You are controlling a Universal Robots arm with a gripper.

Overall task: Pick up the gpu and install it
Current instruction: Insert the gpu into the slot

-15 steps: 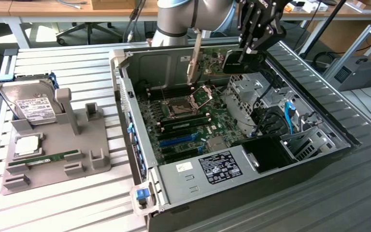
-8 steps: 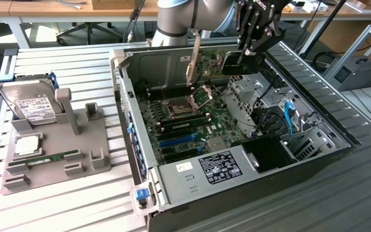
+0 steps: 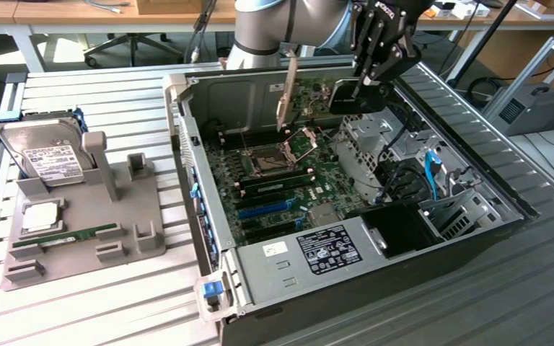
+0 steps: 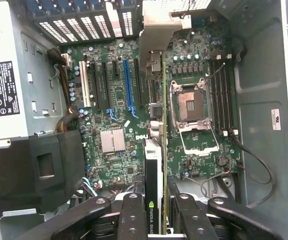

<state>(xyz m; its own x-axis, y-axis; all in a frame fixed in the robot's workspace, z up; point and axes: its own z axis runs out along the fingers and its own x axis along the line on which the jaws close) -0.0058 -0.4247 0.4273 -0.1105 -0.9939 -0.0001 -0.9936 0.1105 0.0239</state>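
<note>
The gpu [image 3: 346,99] hangs over the motherboard [image 4: 115,95], clamped in the gripper [image 3: 371,72]; if skewed against the blue slot [image 4: 128,85], its edge could jam or scrape components.

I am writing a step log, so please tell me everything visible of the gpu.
The gpu is a thin dark card with a silver metal bracket at one end and a green logo on its edge. The gripper holds it on edge, clamped at the other end, over the motherboard inside the open computer case, close to the processor socket. It does not look seated in a slot.
</note>
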